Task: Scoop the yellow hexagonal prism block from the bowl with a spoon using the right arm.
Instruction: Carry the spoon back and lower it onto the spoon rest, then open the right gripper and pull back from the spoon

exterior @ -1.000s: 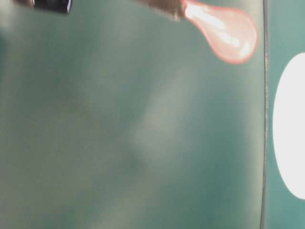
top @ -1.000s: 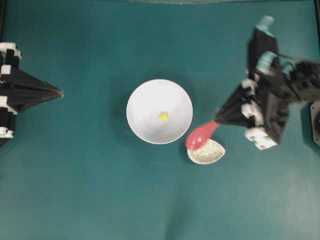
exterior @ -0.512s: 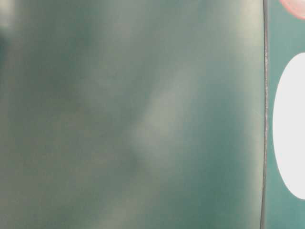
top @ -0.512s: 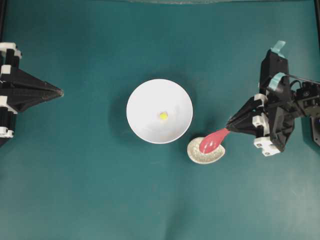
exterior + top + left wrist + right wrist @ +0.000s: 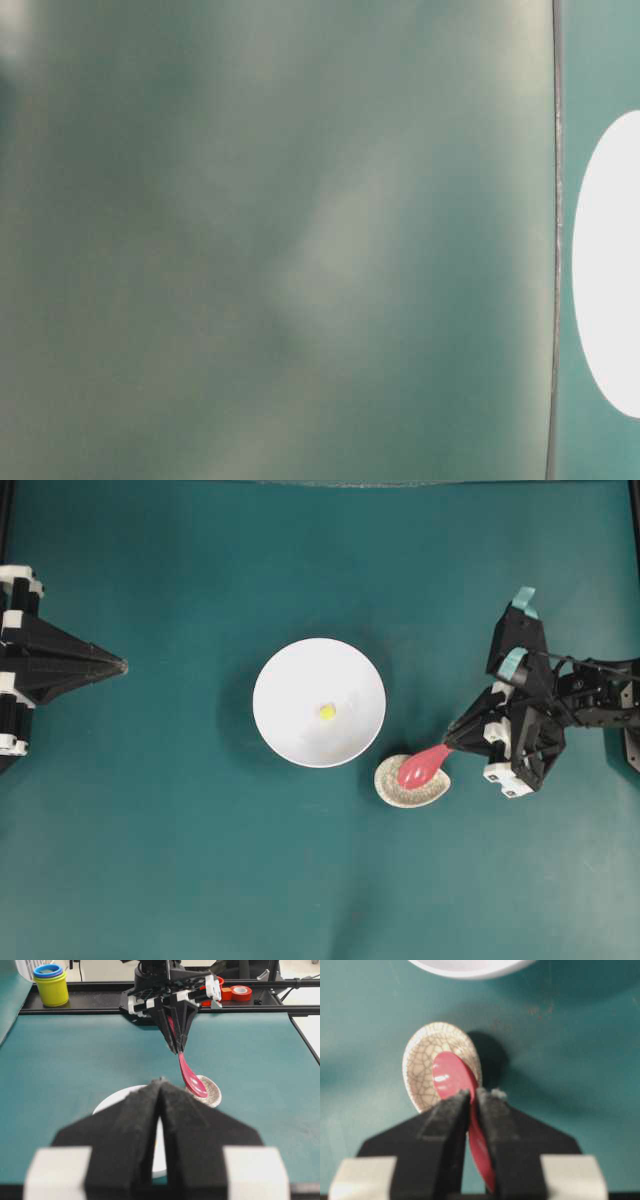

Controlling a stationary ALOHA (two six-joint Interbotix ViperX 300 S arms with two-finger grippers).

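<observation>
Gripping the spoon (image 5: 424, 766) by its handle, the right gripper (image 5: 455, 740) has its jaws clamped tight; the red scoop sits over the small crackled cream dish (image 5: 395, 790), at about 4 o'clock from the bowl (image 5: 290, 670). Whether scoop touches dish: cannot tell. The yellow hexagonal prism block (image 5: 327, 712) lies near the bowl's centre, well apart from the spoon. Left gripper (image 5: 120, 665) at 9 o'clock of the bowl, fingers pressed together, holding nothing.

1 bowl (image 5: 300, 685); 1 yellow blk (image 5: 327, 712); 1 spoon (image 5: 422, 766); 1 speckled dish (image 5: 395, 789); 2 grippers: left gripper (image 5: 118, 665), right gripper (image 5: 450, 742)
</observation>
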